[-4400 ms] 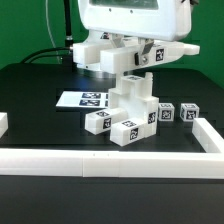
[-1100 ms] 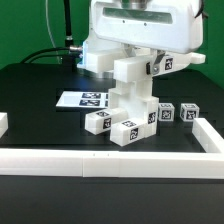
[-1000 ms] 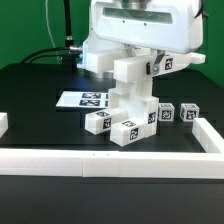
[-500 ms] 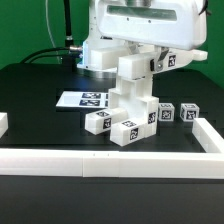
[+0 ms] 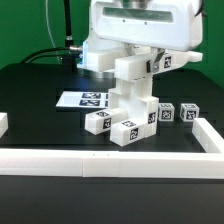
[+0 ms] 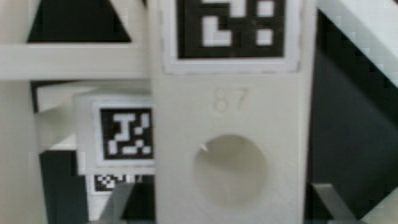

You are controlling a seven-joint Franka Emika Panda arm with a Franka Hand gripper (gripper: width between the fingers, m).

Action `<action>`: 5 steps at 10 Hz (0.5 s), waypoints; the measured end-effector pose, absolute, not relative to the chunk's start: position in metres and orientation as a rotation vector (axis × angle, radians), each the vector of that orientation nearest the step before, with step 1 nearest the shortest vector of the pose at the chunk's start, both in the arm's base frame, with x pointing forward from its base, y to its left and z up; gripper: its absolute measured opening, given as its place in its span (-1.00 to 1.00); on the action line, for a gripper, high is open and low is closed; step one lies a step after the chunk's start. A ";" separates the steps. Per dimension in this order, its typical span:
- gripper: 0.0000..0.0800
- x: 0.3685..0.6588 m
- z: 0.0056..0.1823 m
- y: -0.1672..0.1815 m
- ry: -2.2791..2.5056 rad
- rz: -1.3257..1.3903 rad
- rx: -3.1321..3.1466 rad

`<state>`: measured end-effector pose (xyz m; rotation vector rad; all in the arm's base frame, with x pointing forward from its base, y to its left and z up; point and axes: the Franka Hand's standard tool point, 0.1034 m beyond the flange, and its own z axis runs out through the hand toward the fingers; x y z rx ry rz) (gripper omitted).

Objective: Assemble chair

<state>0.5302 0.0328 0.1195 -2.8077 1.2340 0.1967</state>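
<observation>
The partly built chair [image 5: 130, 112] stands mid-table, a stack of blocky white parts with black-and-white tags. My gripper [image 5: 135, 60] hangs right above it, shut on a white chair part [image 5: 134, 72] that lies roughly level with its underside at or just above the top of the stack. In the wrist view that held part [image 6: 222, 130] fills the middle, showing a square tag, an oval hole and a faint moulded number. The grey fingers [image 6: 125, 200] flank it on both sides. Another tagged chair part [image 6: 128, 135] shows behind it.
The marker board [image 5: 82, 99] lies flat on the exterior view's left of the chair. Two loose tagged blocks [image 5: 167, 113] [image 5: 189, 113] sit on its right. A long white border rail [image 5: 100, 162] runs along the front and up the right side [image 5: 208, 135].
Since the earliest frame the gripper has moved the held part slightly down and sideways over the chair stack. In the last second it only shifted slightly and came back.
</observation>
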 end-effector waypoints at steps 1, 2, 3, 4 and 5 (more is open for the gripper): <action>-0.29 0.530 0.120 0.034 1.231 0.183 -2.808; -0.29 0.530 0.119 0.036 1.227 0.172 -2.810; -0.29 0.531 0.120 0.037 1.223 0.162 -2.810; -0.29 0.532 0.120 0.038 1.220 0.154 -2.810; -0.29 0.532 0.120 0.038 1.219 0.153 -2.811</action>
